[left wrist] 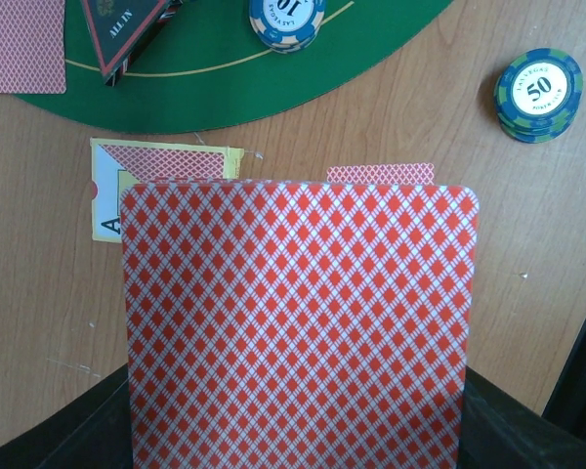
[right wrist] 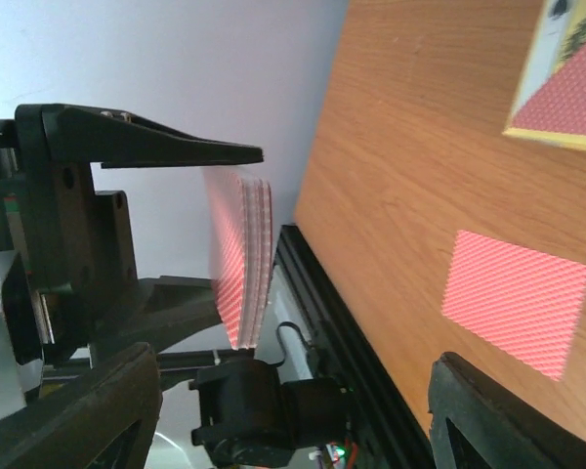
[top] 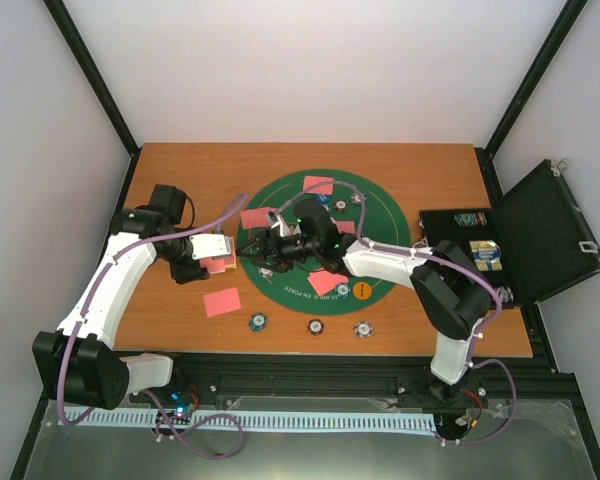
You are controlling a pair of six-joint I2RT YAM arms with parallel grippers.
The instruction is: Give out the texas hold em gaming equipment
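Deck of red-backed cards [right wrist: 242, 256] is clamped tight in my left gripper [top: 210, 254], up off the wooden table [top: 180, 170] just beside the left rim of the green mat [top: 380, 205], long axis seemingly running out along those fingers. My right gripper [top: 265, 247] is the near one: stretched over the mat, jaws part open and empty, deck just to its left and almost edge-on to it, so I reckon peeling a card is next. Black case [top: 540, 235] sits open far right, with chip rows [top: 470, 217] and a card box [top: 485, 252] inside.
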